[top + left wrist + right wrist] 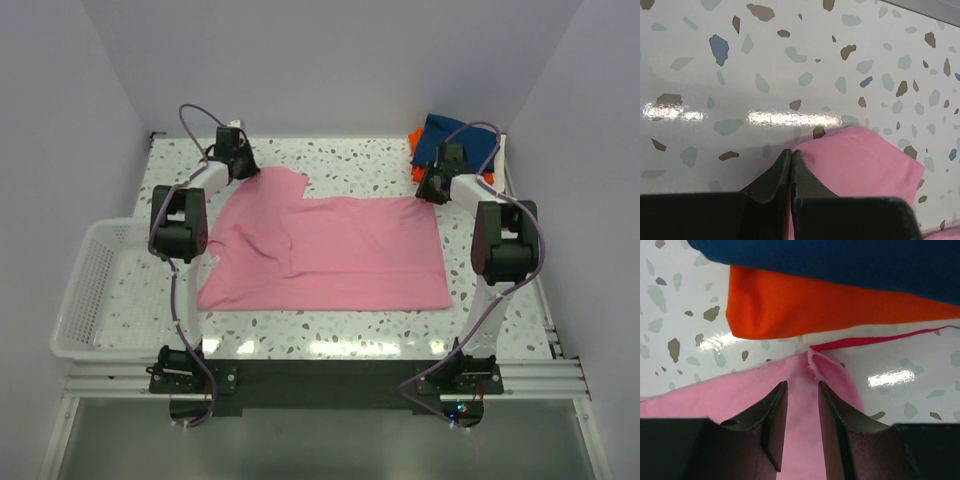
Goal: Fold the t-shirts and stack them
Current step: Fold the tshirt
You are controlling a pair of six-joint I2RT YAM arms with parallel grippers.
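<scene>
Fold just starting: pink shirt (330, 250) lies flat on the desk (350, 165). Left tool (791, 160) is pinched shut on its far left edge. Right tool (802, 390) has its jaws apart over the far right corner, beside the folded stack (440, 130). Next, the right tool likely needs to close, then both lift together.

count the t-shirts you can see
5: pink t-shirt spread mid-table; navy over orange over white over a red edge, stacked at the far right corner. Others may be hidden there.

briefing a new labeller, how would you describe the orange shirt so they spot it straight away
Start at the speckled table and go to its far right corner, where a small pile of folded shirts lies just beyond the pink t-shirt. The orange shirt is the layer directly under the navy blue shirt, the only bright orange cloth there.
</scene>
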